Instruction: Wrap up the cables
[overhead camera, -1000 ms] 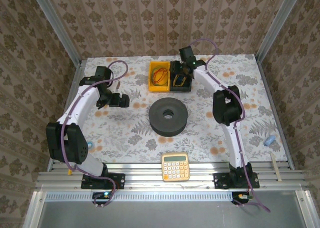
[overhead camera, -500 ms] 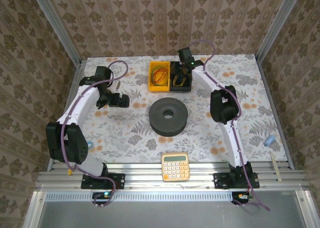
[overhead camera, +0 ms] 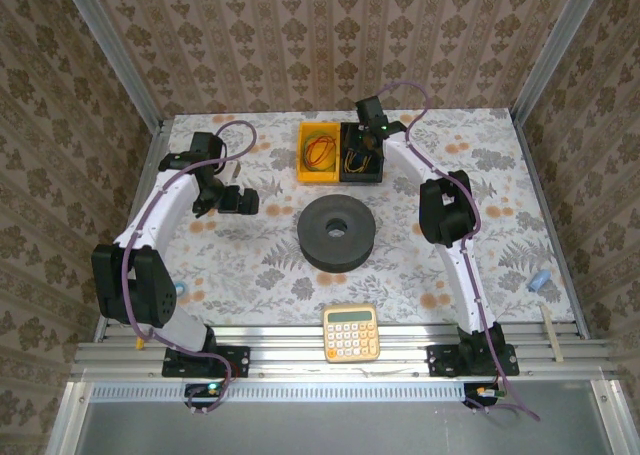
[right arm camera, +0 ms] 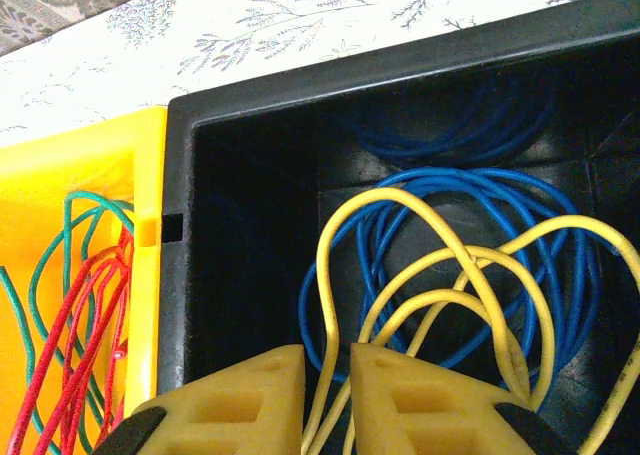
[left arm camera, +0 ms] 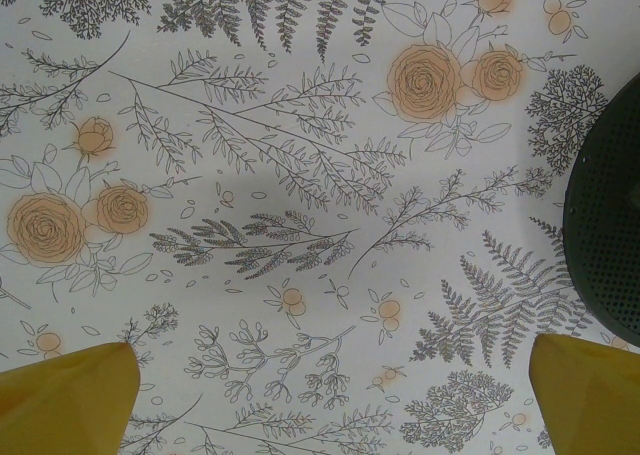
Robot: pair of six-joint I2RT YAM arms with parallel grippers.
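Yellow cable [right arm camera: 388, 193] between right tool [right arm camera: 327, 360] fingers

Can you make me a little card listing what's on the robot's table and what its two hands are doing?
left gripper: open, over the table
right gripper: closing on yellow cable, inside black bin
also in black bin: blue wire coil
yellow bin: red wires, green wire
table middle: black ring
near edge: calculator

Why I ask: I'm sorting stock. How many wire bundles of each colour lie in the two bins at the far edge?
yellow cord: 1
blue wire coil: 1
red wire: 1
green wire: 1
Total: 4
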